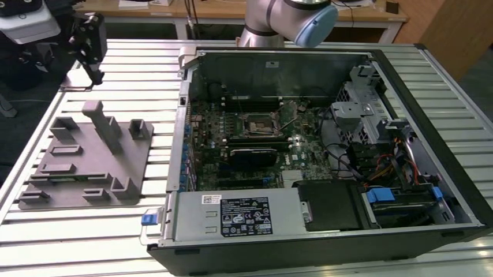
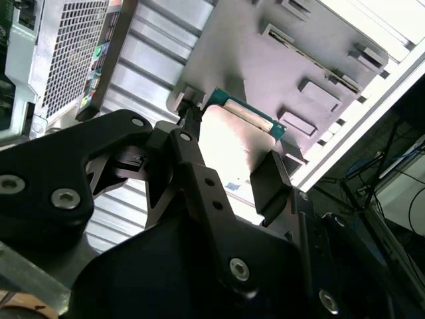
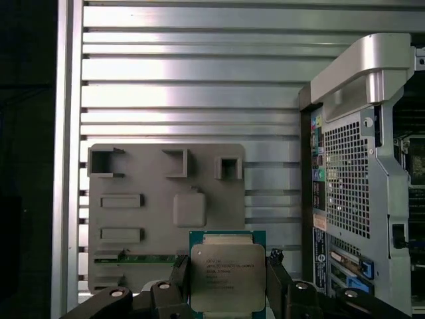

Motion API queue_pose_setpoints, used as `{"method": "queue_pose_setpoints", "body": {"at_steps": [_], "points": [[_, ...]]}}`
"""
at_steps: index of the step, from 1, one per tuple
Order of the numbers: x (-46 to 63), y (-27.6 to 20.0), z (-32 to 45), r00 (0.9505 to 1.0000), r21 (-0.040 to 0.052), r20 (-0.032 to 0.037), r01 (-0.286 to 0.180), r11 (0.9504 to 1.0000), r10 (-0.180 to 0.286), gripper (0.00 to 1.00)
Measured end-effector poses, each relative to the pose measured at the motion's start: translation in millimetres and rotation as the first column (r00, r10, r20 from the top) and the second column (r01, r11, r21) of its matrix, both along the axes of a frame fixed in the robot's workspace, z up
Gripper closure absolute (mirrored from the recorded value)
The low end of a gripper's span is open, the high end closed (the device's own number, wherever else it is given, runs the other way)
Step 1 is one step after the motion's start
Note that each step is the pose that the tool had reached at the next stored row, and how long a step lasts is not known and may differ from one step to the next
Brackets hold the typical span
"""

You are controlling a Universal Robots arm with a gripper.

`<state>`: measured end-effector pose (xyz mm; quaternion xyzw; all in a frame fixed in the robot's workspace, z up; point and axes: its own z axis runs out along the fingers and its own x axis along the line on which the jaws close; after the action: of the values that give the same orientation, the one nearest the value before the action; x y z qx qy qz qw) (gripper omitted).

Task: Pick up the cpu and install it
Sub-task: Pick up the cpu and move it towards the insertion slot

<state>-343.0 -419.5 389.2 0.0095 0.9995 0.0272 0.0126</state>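
— Where is the cpu?
— In the hand (image 3: 228, 284). In the first wrist view the cpu (image 3: 228, 272) faces the camera with its metal top, green rim showing. A black finger (image 3: 178, 278) presses on each of two opposite edges, so the hand is clamped on it.
— And the second wrist view?
— It shows the same grip from the other side. The cpu (image 2: 242, 114) shows its green edge between the fingertips, and its face is washed out by glare.
— Where is the hand in the scene?
— At the exterior view's far left. The hand (image 1: 94, 72) hangs above the slatted worktop (image 1: 138, 69), past the far end of the grey fixture (image 1: 85, 156) and apart from the case (image 1: 175, 133).
— What lies around it?
— The fixture lies flat on the worktop, left of the case, with upright posts and low blocks on it. In the first wrist view it is below the hand, and the case's perforated rear panel is beside it.
— And the socket?
— The socket (image 1: 257, 122) is on the board inside the open case, about the middle.
— What stands in the way?
— The case's left wall, and a silver handle (image 1: 185, 57) at its far-left corner. Both stand between the hand and the socket. Cables (image 1: 385, 167) crowd the case's right side, the power supply (image 1: 239, 216) lies along its near edge, and the arm (image 1: 269, 20) rises behind the case.
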Motion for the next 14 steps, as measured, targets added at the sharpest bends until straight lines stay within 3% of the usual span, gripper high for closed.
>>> {"method": "queue_pose_setpoints", "body": {"at_steps": [14], "points": [[20.9, 0.0, 0.0, 1.0, 0.0, 0.0, 0.0, 1.0, 0.0, 0.46]]}}
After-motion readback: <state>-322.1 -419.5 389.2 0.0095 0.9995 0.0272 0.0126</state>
